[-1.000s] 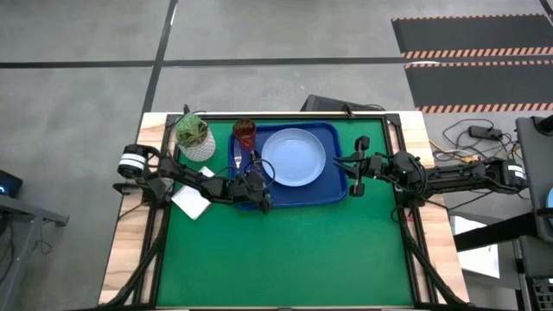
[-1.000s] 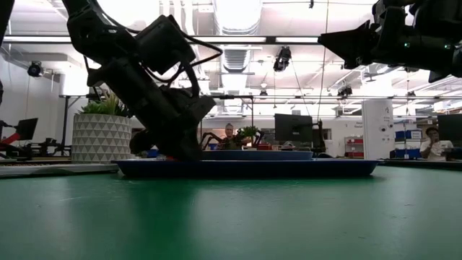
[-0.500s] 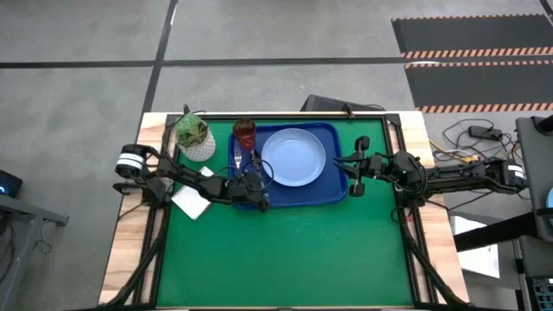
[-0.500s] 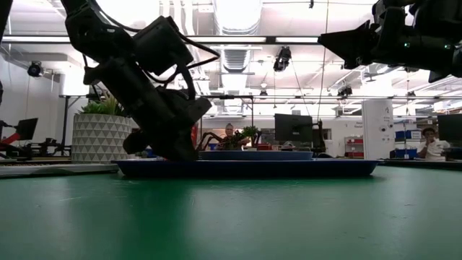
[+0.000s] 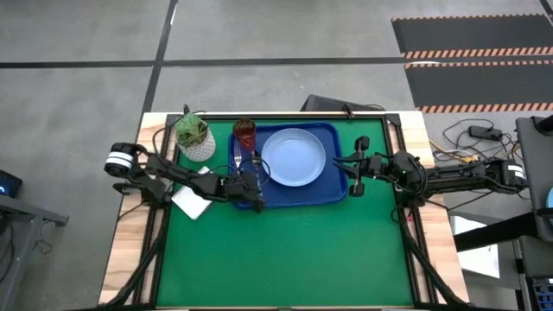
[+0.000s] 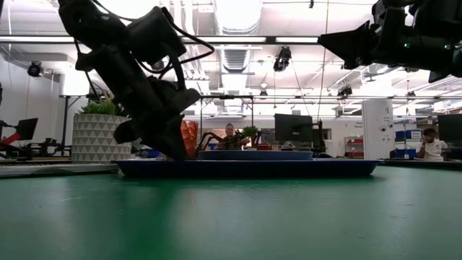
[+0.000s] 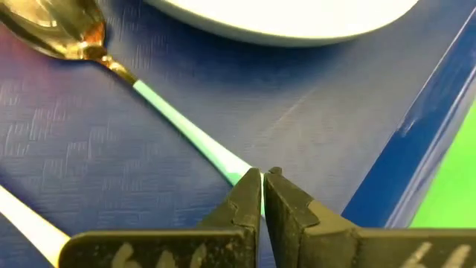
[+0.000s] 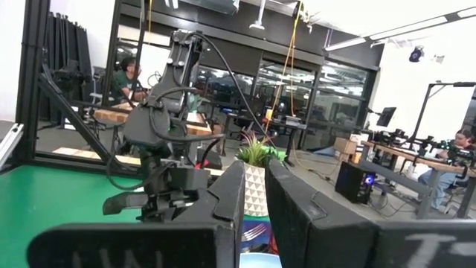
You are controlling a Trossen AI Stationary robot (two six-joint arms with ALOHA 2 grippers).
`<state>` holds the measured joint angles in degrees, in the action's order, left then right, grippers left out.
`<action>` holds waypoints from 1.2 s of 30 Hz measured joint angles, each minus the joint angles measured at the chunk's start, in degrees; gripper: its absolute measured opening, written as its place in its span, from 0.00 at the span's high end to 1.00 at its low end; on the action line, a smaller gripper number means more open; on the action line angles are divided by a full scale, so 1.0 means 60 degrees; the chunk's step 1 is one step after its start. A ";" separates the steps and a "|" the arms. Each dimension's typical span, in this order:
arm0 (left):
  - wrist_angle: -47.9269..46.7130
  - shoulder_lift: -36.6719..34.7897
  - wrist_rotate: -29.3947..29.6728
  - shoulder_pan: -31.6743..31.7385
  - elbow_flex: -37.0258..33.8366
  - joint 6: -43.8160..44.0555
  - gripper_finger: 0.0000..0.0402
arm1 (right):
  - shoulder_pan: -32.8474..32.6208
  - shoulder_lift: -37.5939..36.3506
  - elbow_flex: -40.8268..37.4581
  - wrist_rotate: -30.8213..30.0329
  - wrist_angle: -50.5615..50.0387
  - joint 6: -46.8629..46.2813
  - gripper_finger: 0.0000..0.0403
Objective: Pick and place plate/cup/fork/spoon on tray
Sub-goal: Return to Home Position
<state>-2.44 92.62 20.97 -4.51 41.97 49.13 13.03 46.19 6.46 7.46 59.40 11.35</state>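
Observation:
The blue tray (image 5: 335, 195) lies at the table's far middle. On it rest the light-blue plate (image 5: 294, 157), the dark-red cup (image 5: 244, 131) at the tray's far left corner, the fork (image 5: 237, 159) and the spoon (image 7: 171, 123), which lies flat beside the plate. My left gripper (image 7: 262, 179) is shut, slanting down over the tray's near left part, right at the free end of the spoon's handle. My right gripper (image 5: 354, 168) hangs raised just past the tray's right edge, a narrow gap between its fingers (image 8: 230, 201) with nothing in it. My left gripper's shut fingertips (image 7: 249, 195) stand over the free end of the spoon's handle (image 7: 232, 168), coming slanting down from the table's left. The tips hide that end, and I cannot tell whether they touch it. The spoon lies flat on the tray floor.
A white pot with a green plant (image 5: 193, 138) stands left of the tray. A white card (image 5: 192, 204) lies under my left arm. The green mat (image 5: 285, 259) stretches bare toward the near edge.
My left gripper has risen a little and drawn back toward the table's left edge, staying shut. In the low view it now stands higher above the tray's rim, and the cup shows behind it. The things on the tray have kept their places.

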 joint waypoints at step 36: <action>0.2089 -1.1655 -0.0921 0.0131 -0.5538 -0.7269 1.00 | 0.0004 -0.0459 -0.0958 0.0023 0.0431 0.1132 0.89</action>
<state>10.09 22.69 15.44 -3.73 8.74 5.51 13.06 43.44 0.71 7.60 61.99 18.14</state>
